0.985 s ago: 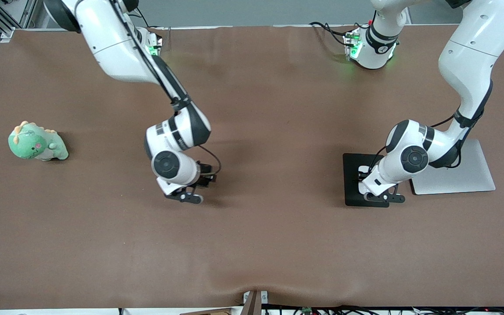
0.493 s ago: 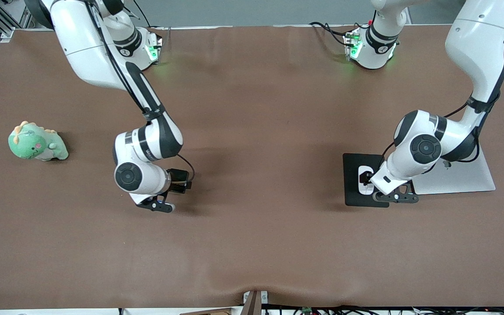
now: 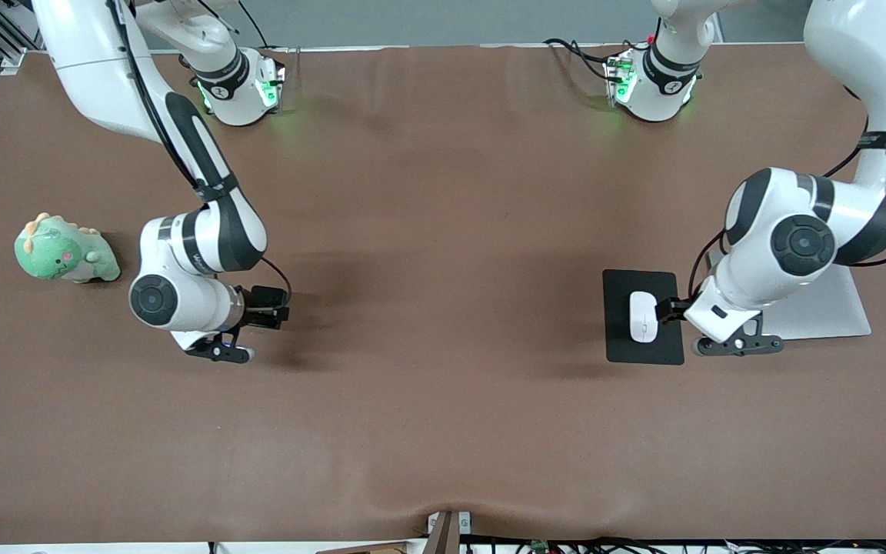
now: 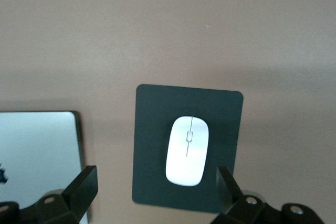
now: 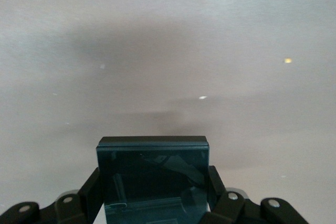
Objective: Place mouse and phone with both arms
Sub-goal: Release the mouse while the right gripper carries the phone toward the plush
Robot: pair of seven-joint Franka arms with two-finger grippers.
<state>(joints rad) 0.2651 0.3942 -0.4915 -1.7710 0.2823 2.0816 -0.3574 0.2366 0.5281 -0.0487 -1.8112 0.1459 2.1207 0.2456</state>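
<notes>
White mouse (image 3: 643, 316) lies on the black mouse pad (image 3: 643, 350), pad beside the silver laptop (image 3: 835, 312) at the left arm's end of the brown table (image 3: 443, 431). Left gripper (image 3: 737, 346) hangs spread wide and empty over the pad's edge beside the laptop. Right gripper (image 3: 220, 354) is clamped on the black phone (image 5: 152, 174), up over bare table near the green plush dinosaur (image 3: 64, 250).

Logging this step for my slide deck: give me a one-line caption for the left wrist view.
Open left claw above the white mouse, which lies on the black mouse pad beside the silver laptop.
</notes>
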